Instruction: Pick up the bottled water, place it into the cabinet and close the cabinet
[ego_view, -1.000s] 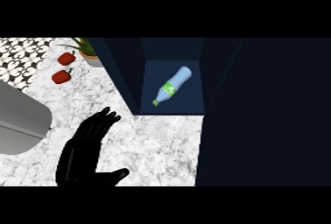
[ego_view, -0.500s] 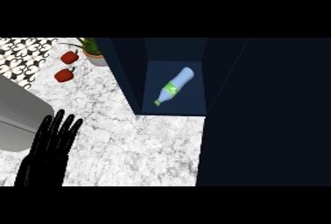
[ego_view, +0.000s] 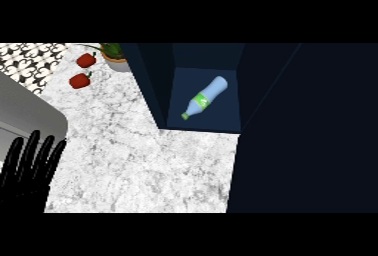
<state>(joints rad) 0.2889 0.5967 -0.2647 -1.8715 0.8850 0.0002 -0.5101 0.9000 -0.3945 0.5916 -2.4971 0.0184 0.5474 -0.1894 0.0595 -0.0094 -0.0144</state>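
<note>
Here we see only one hand: the left hand shows at the lower left edge of the view, fingers straight and spread, pointing up, holding nothing. It sits over the near left corner of the white marbled surface, partly over the grey, round-sided object that stands at the surface's left side. The right hand does not show anywhere.

We take the cabinet as our landmark. It is a dark blue body on the right side of the surface, well apart from the left hand, and its compartment is open to our view. Inside that compartment lies the bottled water, on its side on the cabinet's blue floor, tilted so that its green cap points toward the near left corner of the compartment and its base toward the far right. A green label wraps its middle. The bottle touches no hand.

To the left of the cabinet, at the far end of the surface, we see two red peppers, one behind the other and a little apart. Just beside the cabinet's far left corner stands a potted plant, its green leaves reaching the top of the view. Beyond the peppers, a black-and-white patterned floor shows past the surface's edge.
</note>
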